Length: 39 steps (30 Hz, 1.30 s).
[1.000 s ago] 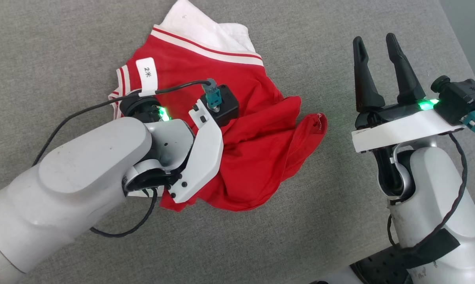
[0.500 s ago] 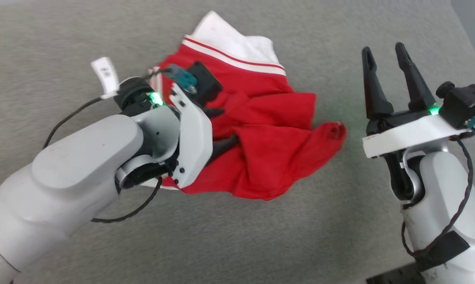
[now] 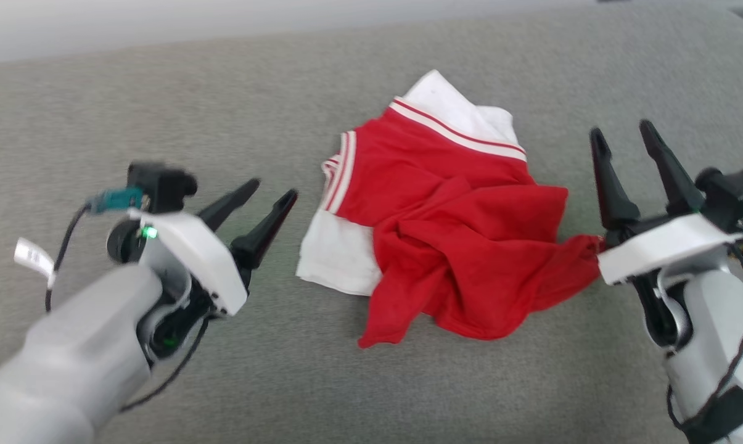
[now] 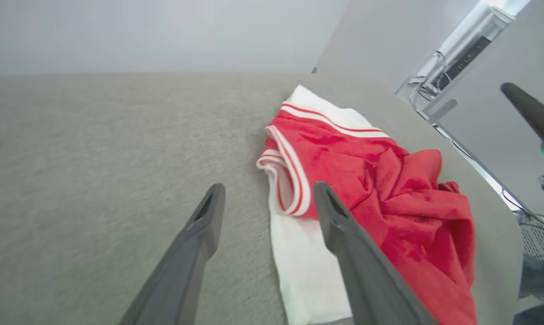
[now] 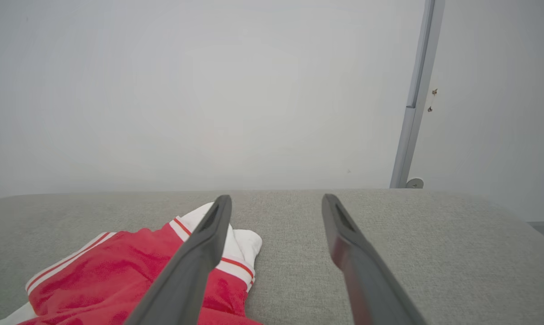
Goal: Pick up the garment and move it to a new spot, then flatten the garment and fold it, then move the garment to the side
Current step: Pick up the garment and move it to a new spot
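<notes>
The garment (image 3: 445, 222) lies crumpled in a heap on the grey table, red body bunched up, white sleeves and striped trim showing at its far and left sides. My left gripper (image 3: 274, 189) stands open and empty just left of it, fingers pointing toward the white sleeve. In the left wrist view the garment (image 4: 389, 189) spreads to the right of the left gripper (image 4: 269, 186). My right gripper (image 3: 620, 128) is open and empty at the garment's right edge, where a red fold reaches its base. From the right wrist the garment (image 5: 118, 280) sits low and left of the right gripper (image 5: 276, 197).
The grey fabric-covered table (image 3: 161, 111) stretches wide to the left and front of the heap. Its far edge meets a pale wall (image 5: 208, 90) with a metal post (image 5: 411, 113). Beyond the table's right edge are cables and equipment (image 4: 457, 49).
My left gripper has opened, let go of the garment and drawn back to the left. The garment has settled in a heap. The head camera has also shifted.
</notes>
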Motion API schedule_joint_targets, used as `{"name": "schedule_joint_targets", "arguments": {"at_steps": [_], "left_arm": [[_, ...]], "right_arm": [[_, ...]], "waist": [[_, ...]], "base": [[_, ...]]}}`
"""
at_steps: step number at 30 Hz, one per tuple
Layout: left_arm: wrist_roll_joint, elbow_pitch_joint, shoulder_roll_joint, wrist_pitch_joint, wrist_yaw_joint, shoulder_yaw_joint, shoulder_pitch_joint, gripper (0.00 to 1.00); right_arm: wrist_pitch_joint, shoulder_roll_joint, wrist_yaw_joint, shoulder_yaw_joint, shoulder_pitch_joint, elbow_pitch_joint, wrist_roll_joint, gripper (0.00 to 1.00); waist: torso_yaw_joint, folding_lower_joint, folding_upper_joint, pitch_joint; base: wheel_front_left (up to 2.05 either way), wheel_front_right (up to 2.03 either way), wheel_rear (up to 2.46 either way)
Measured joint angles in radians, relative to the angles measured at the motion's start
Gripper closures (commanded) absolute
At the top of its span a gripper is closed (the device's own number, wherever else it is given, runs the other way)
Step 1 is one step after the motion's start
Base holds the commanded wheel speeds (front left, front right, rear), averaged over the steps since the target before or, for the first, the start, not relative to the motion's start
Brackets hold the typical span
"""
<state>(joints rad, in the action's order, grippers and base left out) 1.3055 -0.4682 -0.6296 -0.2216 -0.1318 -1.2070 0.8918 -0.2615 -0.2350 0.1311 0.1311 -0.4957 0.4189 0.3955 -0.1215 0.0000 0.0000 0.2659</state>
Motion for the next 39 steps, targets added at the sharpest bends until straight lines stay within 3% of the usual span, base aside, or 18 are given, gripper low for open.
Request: {"name": "schedule_joint_targets", "arguments": {"at_steps": [4, 9, 19, 28, 33, 39], "left_arm": [[0.029, -0.074, 0.031, -0.036, 0.000, 0.067, -0.098, 0.00], [-0.037, -0.107, 0.050, -0.040, 0.000, 0.296, -0.221, 0.00], [-0.393, -0.060, 0.108, -0.040, 0.000, 0.728, -0.546, 0.00], [-0.716, 0.076, 0.243, -0.040, 0.009, 1.093, -0.776, 0.00], [-0.832, 0.153, 0.315, -0.040, 0.007, 1.210, -0.843, 0.00], [-0.885, 0.199, 0.345, -0.040, 0.001, 1.228, -0.876, 0.00]], "right_arm": [[0.000, -0.031, 0.000, -0.007, 0.038, 0.017, 0.004, 0.00], [0.000, -0.052, 0.000, -0.028, 0.090, 0.021, 0.009, 0.00], [0.000, -0.071, 0.000, -0.068, 0.180, 0.007, 0.008, 0.00], [0.000, -0.079, 0.000, -0.080, 0.208, -0.025, 0.000, 0.00], [0.000, -0.084, 0.000, -0.093, 0.223, -0.040, -0.003, 0.00], [0.000, -0.083, 0.000, -0.097, 0.240, -0.057, -0.007, 0.00]], "waist": [[0.042, 0.0000, 0.0000, -0.039], [0.084, -0.0001, 0.0000, -0.088], [0.118, 0.0000, 0.0000, -0.153], [0.107, 0.0000, 0.0000, -0.180], [0.103, 0.0000, 0.0000, -0.196], [0.101, 0.0000, 0.0000, -0.207]], "base": [[0.00, 0.00, 0.00], [0.00, 0.00, 0.00], [0.00, 0.00, 0.00], [0.00, 0.00, 0.00], [0.00, 0.00, 0.00], [0.00, 0.00, 0.00]]}}
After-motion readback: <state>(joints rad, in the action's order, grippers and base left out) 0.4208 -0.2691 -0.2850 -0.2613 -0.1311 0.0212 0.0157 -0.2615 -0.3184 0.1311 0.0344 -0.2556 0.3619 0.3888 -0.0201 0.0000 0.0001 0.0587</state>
